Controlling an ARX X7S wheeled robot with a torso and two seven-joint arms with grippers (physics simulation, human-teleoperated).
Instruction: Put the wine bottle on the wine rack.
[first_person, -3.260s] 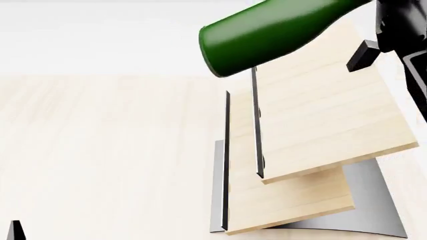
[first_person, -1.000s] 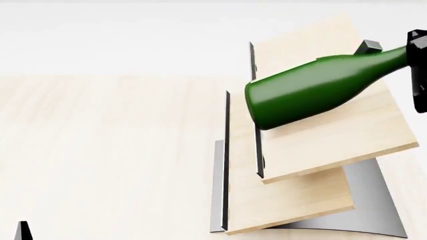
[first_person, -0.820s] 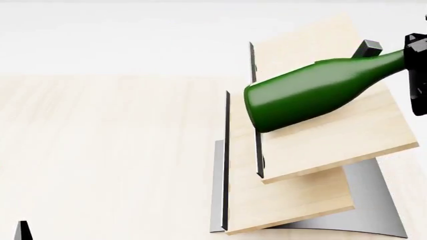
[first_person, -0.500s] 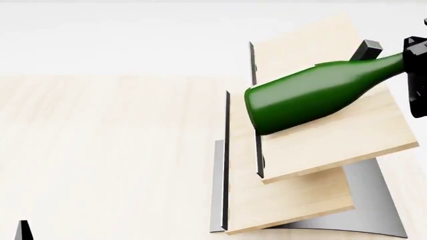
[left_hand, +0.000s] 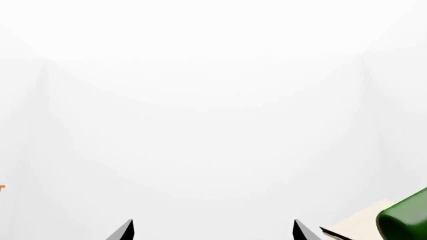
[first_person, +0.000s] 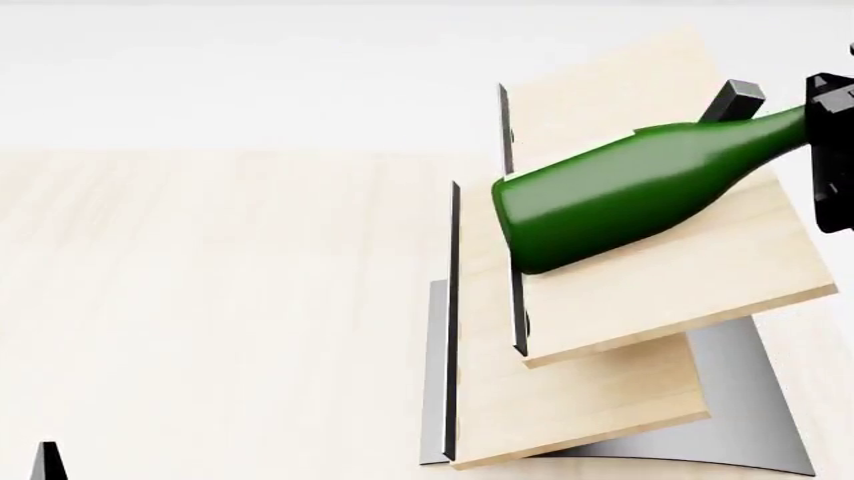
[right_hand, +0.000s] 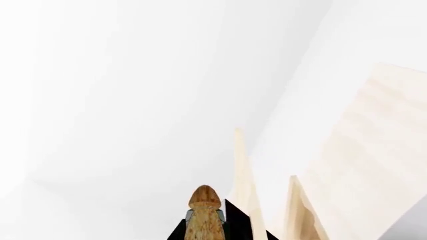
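Note:
The dark green wine bottle (first_person: 627, 195) lies tilted across the upper board of the wine rack (first_person: 667, 280). Its base hangs over the board's dark edge strip and its neck points right, past the black peg (first_person: 735, 99). I cannot tell whether it touches the wood. My right gripper (first_person: 825, 118) is shut on the neck at the frame's edge. In the right wrist view the tan cork (right_hand: 203, 212) sticks out between that gripper's (right_hand: 207, 234) dark fingers. My left gripper (left_hand: 212, 231) is open with nothing between its fingers, and the bottle's base (left_hand: 404, 220) shows off to one side.
The rack's lower board (first_person: 587, 400) and curved grey base (first_person: 747, 400) stand on the pale wood tabletop (first_person: 214, 300). One tip of the left gripper (first_person: 48, 460) pokes up at the lower left corner. White walls lie behind.
Since the oldest frame the right gripper has brought the bottle down from above the rack to the upper board. Over the last second it only crept slightly lower.

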